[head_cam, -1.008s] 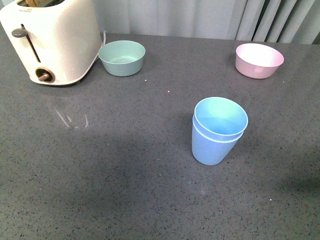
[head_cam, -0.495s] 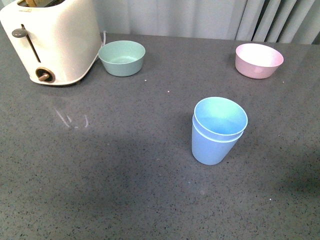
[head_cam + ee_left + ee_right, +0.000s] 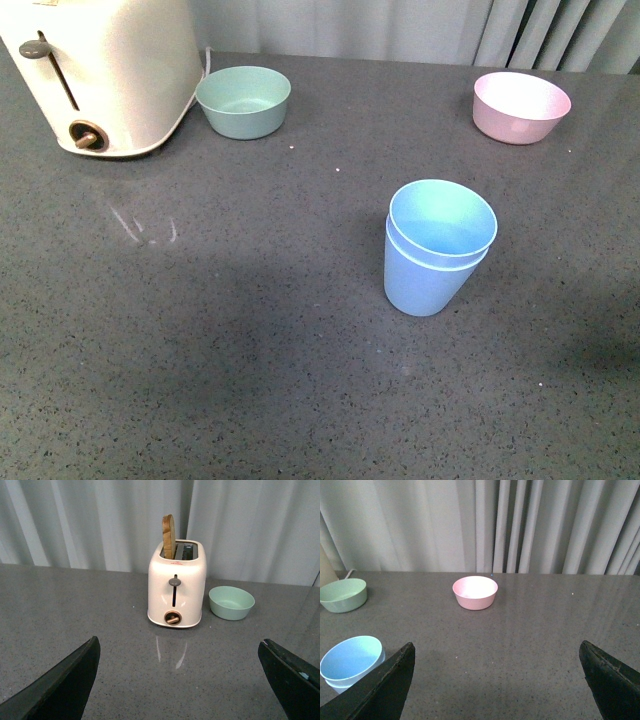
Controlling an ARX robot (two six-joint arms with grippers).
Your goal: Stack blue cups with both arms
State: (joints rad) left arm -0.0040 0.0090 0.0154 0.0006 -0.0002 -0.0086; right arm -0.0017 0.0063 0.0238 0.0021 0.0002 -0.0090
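Standing nested, blue cups (image 3: pixel 437 250) sit mid-worktop (image 3: pixel 250 350), pink bowl (image 3: pixel 520 105) beyond. Left gripper (image 3: pixel 180 680) and right gripper (image 3: pixel 495 680): jaws wide, holding nothing. Stack looks done; best kept clear, cups undisturbed.

The toaster (image 3: pixel 100 75) is cut off at the upper left of the front view. The inner cup (image 3: pixel 442 222) is mostly hidden by the outer cup (image 3: pixel 425 282). In the right wrist view, both are clipped at the lower left.

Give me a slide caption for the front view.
Two blue cups nested upright on the gray table, toaster, green bowl and pink bowl behind.
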